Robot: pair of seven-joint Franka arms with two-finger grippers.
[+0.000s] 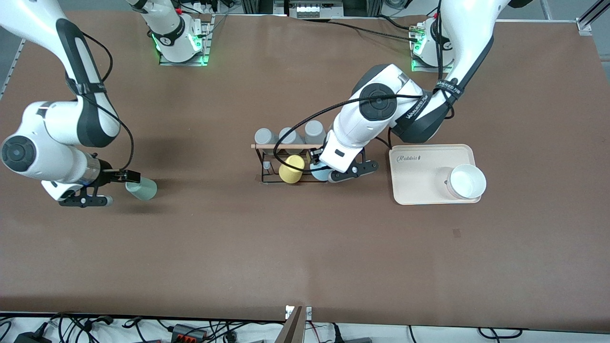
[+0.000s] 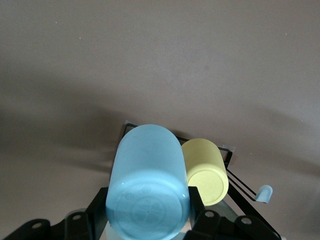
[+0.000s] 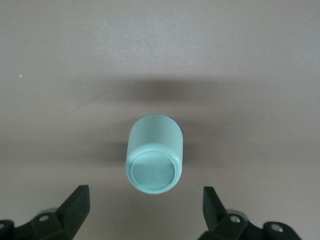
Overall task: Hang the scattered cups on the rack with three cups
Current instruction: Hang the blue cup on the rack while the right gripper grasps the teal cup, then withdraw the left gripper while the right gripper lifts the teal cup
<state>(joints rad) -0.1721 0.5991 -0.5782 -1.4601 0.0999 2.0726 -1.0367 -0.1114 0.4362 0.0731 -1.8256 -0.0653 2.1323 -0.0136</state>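
— Where is the light blue cup [image 1: 319,173]?

— At the centre of the frame, at the rack [image 1: 285,146], just beside the yellow cup [image 1: 291,168]. The left gripper [image 1: 334,164] has it clamped. In the left wrist view a black finger [image 2: 196,200] presses each side of its base. The arm covers most of it from above, so I can't say whether it is on a peg.

— And the rest of the rack?

— Three grey cups [image 1: 289,135] sit along the wooden bar, partly crossed by the arm's cable. The pegs under them are hidden.

— The mint green cup [image 1: 142,189]?

— Toward the right arm's end of the table, well apart from the rack. It looks to be standing upside down, base toward the right gripper [image 1: 116,188]. That gripper is spread wide and isn't touching it. The right wrist view cuts off everything but its two fingertips [image 3: 79,196].

— Anything else?

— A pinkish tray [image 1: 429,157] toward the left arm's end, with a white bowl [image 1: 468,181] on it.
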